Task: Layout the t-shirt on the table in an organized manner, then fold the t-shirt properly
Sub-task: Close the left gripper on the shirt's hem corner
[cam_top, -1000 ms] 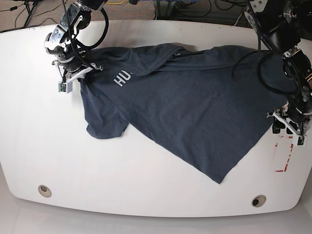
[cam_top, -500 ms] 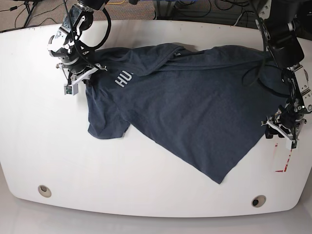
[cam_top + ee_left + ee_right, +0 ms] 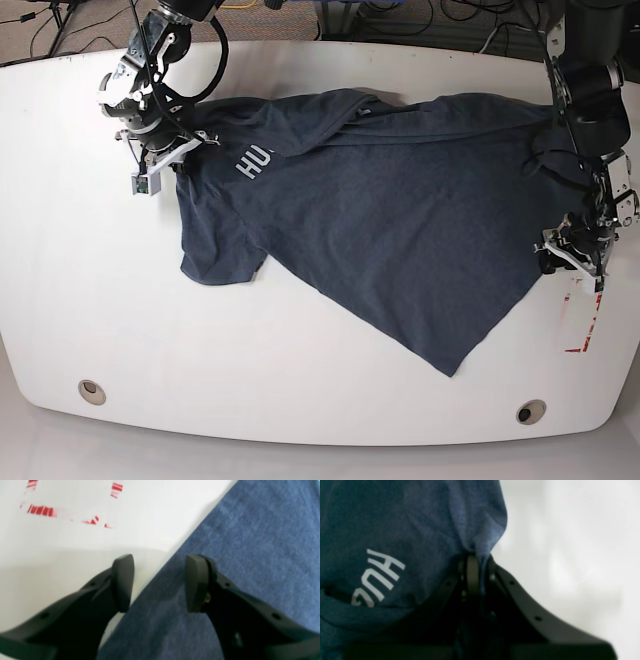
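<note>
The dark blue t-shirt [image 3: 400,220] lies spread and rumpled across the white table [image 3: 100,300], its lower corner pointing toward the front edge. White lettering [image 3: 378,577] shows near its left side. My right gripper [image 3: 178,155] is at the shirt's upper left; in the right wrist view this gripper [image 3: 478,561] is shut on a bunched pinch of the t-shirt [image 3: 407,517]. My left gripper [image 3: 572,258] is at the shirt's right edge. Seen from the left wrist, it [image 3: 158,580] stands open astride that edge, one finger over bare table and the other over the t-shirt [image 3: 250,542].
A red-and-white marking [image 3: 582,320] lies on the table just right of the shirt, and in the left wrist view the marking [image 3: 40,510] sits beyond the fingers. Two round metal grommets [image 3: 91,391] [image 3: 530,412] sit near the front edge. Cables run behind the table.
My left gripper has moved down beside the red marking, at the shirt's right edge. The right gripper has closed tighter on the fabric and shifted slightly right with it.
</note>
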You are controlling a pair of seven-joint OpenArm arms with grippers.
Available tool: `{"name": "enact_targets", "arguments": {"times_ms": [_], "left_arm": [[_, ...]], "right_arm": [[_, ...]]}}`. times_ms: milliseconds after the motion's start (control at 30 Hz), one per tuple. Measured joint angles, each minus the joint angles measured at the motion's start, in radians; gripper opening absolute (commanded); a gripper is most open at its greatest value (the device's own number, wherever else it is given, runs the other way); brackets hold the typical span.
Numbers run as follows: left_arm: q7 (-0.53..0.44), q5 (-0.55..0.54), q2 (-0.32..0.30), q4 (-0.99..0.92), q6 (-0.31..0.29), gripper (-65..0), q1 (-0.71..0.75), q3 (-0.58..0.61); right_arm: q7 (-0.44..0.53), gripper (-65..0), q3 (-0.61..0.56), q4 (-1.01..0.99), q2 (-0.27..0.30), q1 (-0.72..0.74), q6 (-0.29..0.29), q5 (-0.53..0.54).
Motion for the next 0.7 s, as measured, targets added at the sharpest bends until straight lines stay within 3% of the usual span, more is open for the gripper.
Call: {"name": "enact_targets", "arguments": {"times_ms": [367, 567, 700], "left_arm": [[-0.011, -0.013, -0.008, -0.005, -0.002, -35.8, -0.002, 0.089], [-0.013, -0.045, -0.012, 0.02, -0.106, -50.1, 0.048, 0.092], [-0.034, -0.058, -0.014, 0.071, -0.118, -57.8, 0.108, 0.089]], "right_arm": [[0.0, -64.8, 0.0, 0.0, 0.0, 0.0, 0.0, 0.0], [-0.007, -64.7, 0.0, 0.0, 0.0, 0.01, 0.0, -0.003], [-0.018, -64.7, 0.0, 0.0, 0.0, 0.017, 0.0, -0.007]]}}
